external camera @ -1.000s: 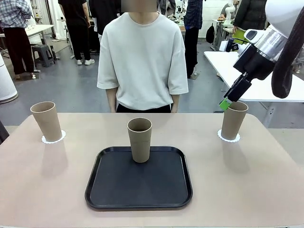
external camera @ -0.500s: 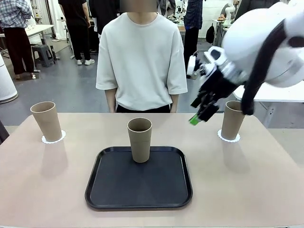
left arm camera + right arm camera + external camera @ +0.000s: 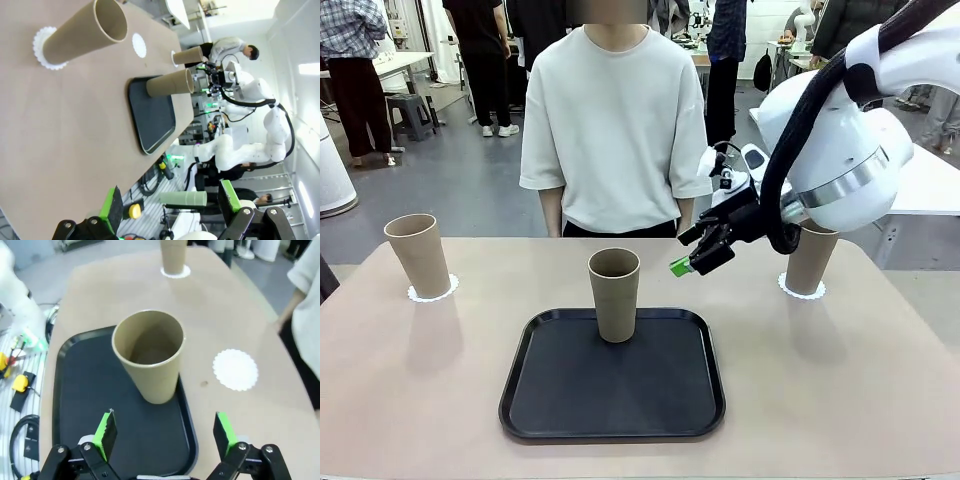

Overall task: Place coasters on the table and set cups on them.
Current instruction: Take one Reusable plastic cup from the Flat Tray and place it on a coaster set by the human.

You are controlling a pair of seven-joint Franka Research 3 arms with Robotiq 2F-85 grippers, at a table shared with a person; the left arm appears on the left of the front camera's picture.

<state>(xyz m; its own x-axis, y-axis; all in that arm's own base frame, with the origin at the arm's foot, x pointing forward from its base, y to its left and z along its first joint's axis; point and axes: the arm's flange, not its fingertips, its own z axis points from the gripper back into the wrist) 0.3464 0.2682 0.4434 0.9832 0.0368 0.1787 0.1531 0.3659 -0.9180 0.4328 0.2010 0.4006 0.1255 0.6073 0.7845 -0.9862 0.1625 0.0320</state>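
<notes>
A black tray (image 3: 620, 390) lies flat — beyond it, a pale-shirted person (image 3: 615, 120) stands.

Grey floor (image 3: 470, 190); white table (image 3: 940, 185) right; stool (image 3: 413, 108) far left.

Left cup (image 3: 418, 255) and right cup (image 3: 808, 268) stand upright on white scalloped coasters (image 3: 432, 293) on the tabletop (image 3: 880, 380); middle cup (image 3: 614, 293) on the tray (image 3: 610, 400), near a bare coaster (image 3: 235, 369).

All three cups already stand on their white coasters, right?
Not quite: two do. The middle cup stands on the black tray, and the right wrist view shows the third coaster lying bare on the table beside the tray.
</notes>
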